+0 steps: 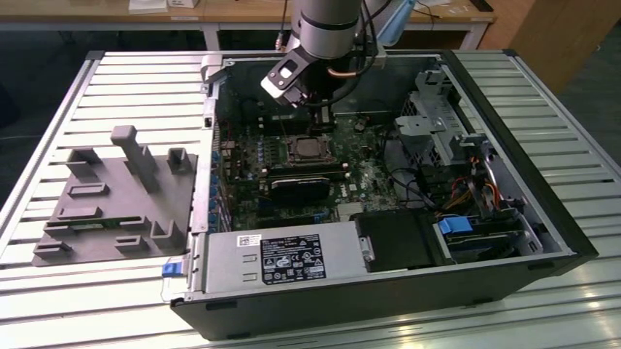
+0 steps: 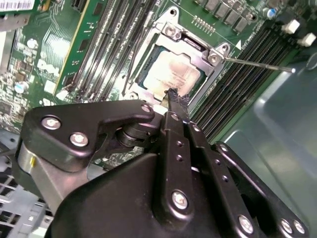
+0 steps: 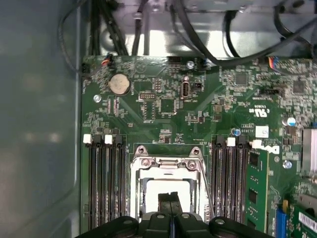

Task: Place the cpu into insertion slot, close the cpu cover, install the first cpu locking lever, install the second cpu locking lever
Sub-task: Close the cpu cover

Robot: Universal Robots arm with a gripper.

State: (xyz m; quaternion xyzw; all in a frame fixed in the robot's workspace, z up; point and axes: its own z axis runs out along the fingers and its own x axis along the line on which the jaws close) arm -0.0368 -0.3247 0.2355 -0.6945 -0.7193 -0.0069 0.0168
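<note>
The cpu [image 2: 171,74] lies flat in the insertion slot [image 2: 142,75], framed by the cpu cover [image 2: 214,55]; it is likely light, stiff and fragile, best held by its edges, and the empty claw [image 2: 174,97], closed, hangs over its rim.

Silver-grey arm [image 1: 325,25], black pincer [image 2: 173,99], silver screws [image 2: 179,199]

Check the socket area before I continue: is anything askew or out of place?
One thing: a thin locking lever juts out from a corner of the cpu cover, across the memory slots, instead of lying along the frame, so it looks unlatched. The cpu sits flat under the cover, with the tool at its edge.
</note>
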